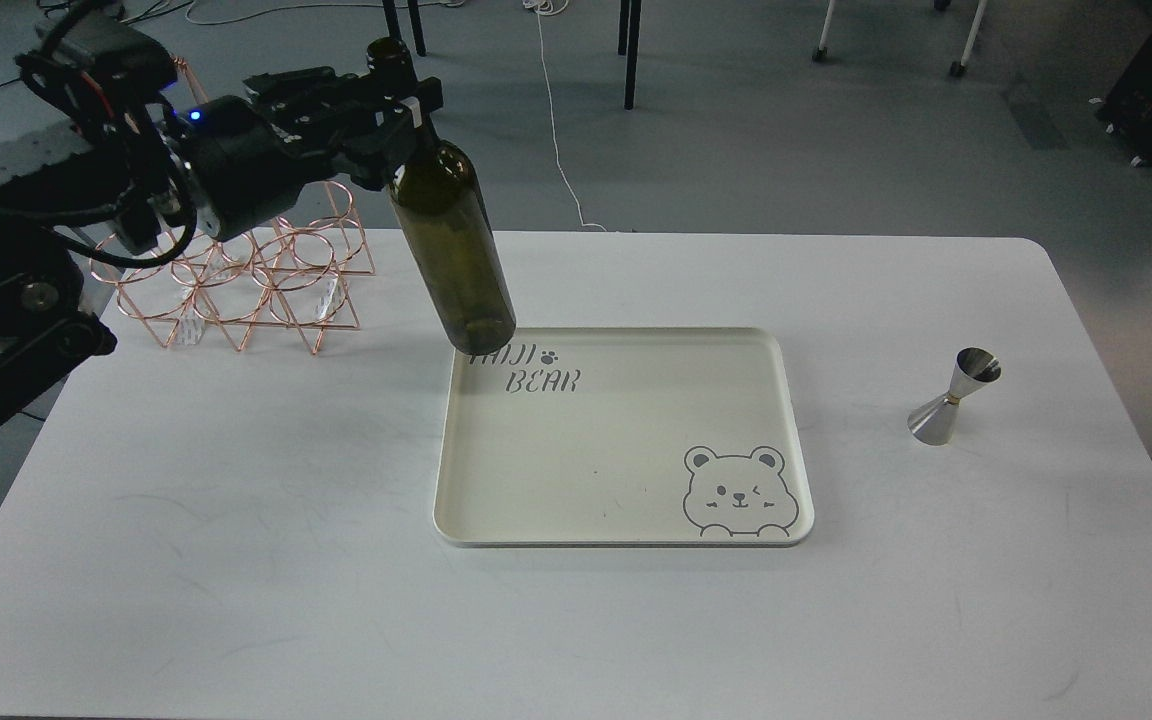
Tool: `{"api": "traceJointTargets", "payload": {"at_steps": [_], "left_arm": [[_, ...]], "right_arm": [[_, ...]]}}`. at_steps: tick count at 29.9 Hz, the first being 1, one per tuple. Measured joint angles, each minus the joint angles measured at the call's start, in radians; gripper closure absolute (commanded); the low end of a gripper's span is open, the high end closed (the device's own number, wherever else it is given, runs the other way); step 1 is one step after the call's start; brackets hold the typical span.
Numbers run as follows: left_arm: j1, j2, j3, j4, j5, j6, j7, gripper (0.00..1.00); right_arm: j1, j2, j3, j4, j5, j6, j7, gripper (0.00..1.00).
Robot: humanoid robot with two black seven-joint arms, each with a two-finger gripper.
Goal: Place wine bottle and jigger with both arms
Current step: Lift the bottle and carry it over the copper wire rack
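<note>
A copper wire rack (236, 290) is standing on the white table (236, 560) at the far left, just below and behind the left arm, and a cream tray (626, 520) printed with a bear face and the words "BEAR" is lying at the table's centre with nothing resting on it. Chair legs and cables are showing on the grey floor beyond the table. The left gripper (398, 100) is clamping its fingers around the neck of the wine bottle (451, 245), holding it in the air and tilted, mouth toward the upper left and base hanging over the tray's far left corner. The jigger (954, 397) is standing upright on the table well to the right of the tray, far from the gripper. The right arm is not showing in the view.
</note>
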Motion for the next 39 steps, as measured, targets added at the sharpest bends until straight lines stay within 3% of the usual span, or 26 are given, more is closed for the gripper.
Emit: {"api": "traceJointTargets", "payload": {"at_steps": [5, 8, 17, 25, 39], "left_arm": [[-0.004, 0.178, -0.008, 0.004, -0.044, 0.0, -0.085, 0.9], [-0.016, 0.246, -0.008, 0.017, -0.052, 0.002, -0.099, 0.9], [-0.052, 0.262, -0.001, 0.149, -0.052, 0.006, -0.093, 0.9], [-0.087, 0.191, 0.009, 0.289, -0.038, 0.013, -0.087, 0.9], [-0.102, 0.101, 0.036, 0.363, -0.036, 0.02, -0.057, 0.9]], "right_arm": [[0.002, 0.0, 0.0, 0.0, 0.0, 0.0, 0.0, 0.05], [0.002, 0.0, 0.0, 0.0, 0.0, 0.0, 0.0, 0.05], [-0.001, 0.0, 0.008, 0.0, 0.0, -0.001, 0.0, 0.05], [0.0, -0.001, 0.009, 0.0, 0.0, -0.001, 0.0, 0.05], [-0.004, 0.0, 0.012, -0.001, 0.0, -0.001, 0.002, 0.05]]}}
